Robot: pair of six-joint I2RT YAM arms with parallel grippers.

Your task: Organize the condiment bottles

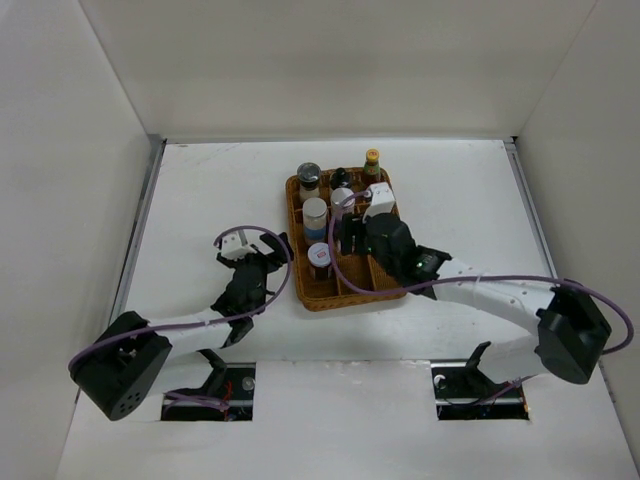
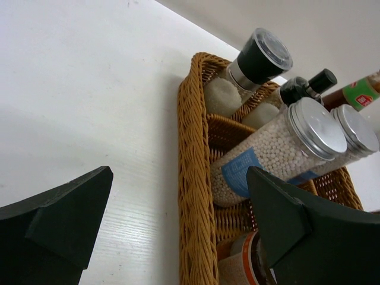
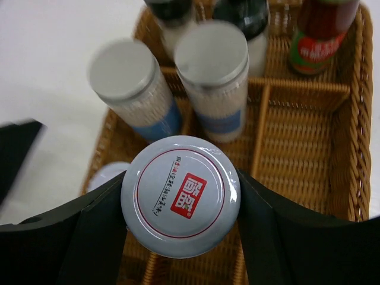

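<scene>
Right end effector (image 3: 181, 199) is pinching a white-lidded jar (image 3: 181, 193), one finger pressed against each side just under the lid. The lid bears a red logo inside a red ring. The jar is upright over the wicker tray (image 3: 355, 124); cannot tell whether its base touches the tray floor.

Just ahead of this end effector stand two grey-lidded blue-labelled jars (image 3: 133, 89), upright and side by side, with white beads inside. Ahead and to its right, in the tray's far corner, is the red sauce bottle (image 3: 320, 29). Two dark-capped bottles (image 3: 246, 15) stand farther ahead, behind the blue-labelled pair, their tops cut off by the frame edge.

Left end effector (image 2: 178, 225) is spread wide with nothing between the fingers, low over the white worktop (image 2: 89, 89). The tray's side wall runs just ahead of it, nearer its right finger (image 2: 297, 231). Past that wall, ahead-right, are the blue-labelled jars, then the dark-capped bottles farther off. A jar with brownish contents (image 2: 240, 267) sits in the tray right beside that finger, partly hidden by it.
</scene>
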